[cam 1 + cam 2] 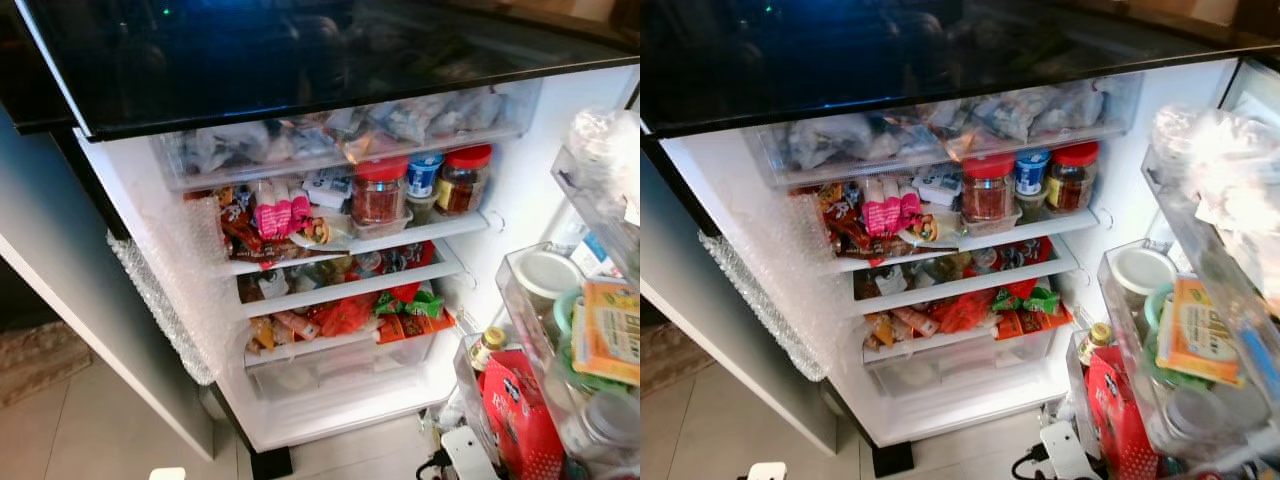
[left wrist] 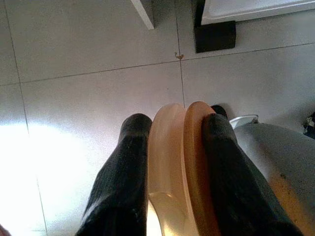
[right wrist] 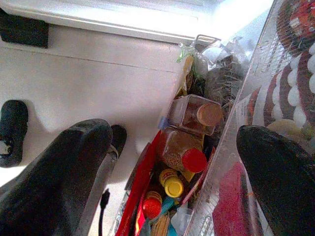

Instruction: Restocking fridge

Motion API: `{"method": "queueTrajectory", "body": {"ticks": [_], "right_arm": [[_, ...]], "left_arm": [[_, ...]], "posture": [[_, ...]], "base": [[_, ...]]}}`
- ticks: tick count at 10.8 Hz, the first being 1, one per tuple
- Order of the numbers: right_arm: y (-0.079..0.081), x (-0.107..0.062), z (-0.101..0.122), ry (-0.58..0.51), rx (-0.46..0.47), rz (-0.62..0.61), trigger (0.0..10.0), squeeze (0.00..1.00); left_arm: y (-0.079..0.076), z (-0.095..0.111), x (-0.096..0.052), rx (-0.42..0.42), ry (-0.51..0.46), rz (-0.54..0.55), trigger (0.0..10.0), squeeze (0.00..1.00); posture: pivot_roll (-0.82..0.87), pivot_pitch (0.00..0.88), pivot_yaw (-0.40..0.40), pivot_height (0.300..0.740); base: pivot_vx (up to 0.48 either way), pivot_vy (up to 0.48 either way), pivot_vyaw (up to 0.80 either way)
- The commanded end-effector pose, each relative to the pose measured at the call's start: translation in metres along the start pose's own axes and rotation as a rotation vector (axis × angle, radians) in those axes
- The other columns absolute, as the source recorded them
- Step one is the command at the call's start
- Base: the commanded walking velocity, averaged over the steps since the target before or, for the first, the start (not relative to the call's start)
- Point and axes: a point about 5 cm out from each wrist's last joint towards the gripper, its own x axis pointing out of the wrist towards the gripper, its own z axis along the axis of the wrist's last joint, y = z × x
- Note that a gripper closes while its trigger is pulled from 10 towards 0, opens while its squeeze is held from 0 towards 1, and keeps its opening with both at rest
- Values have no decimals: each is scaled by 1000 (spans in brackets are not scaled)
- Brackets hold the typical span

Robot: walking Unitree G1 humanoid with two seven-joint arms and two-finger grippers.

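Tiled floor [image 2: 88, 88] below; left gripper [image 2: 170, 147] pinches a tan ring [image 2: 179, 162]; right gripper [image 3: 167, 147] spread.

Two red-lidded jars [image 1: 379, 192], one blue-lidded jar [image 1: 424, 174]

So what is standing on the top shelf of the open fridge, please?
On the top shelf stand two red-lidded jars, a blue-lidded jar between them, and a pink packet. What is behind these cannot be seen.

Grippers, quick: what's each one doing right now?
Left gripper: closed on a tan, rounded object.
Right gripper: open, holding nothing, above the door bin.
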Motion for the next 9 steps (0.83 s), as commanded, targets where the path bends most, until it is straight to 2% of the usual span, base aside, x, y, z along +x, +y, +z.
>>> {"method": "queueTrajectory", "body": {"ticks": [1, 9], "right_arm": [[-5, 0, 1, -2, 6, -13, 10000, 0], [-5, 0, 2, -8, 25, -5, 10000, 0]], "left_arm": [[-19, -2, 1, -19, 11, -74, 10000, 0], [-19, 0, 1, -18, 8, -75, 10000, 0]], "posture": [[-123, 0, 21, 740], [-127, 0, 19, 740]], "base": [[0, -289, 0], [0, -293, 0]]}}
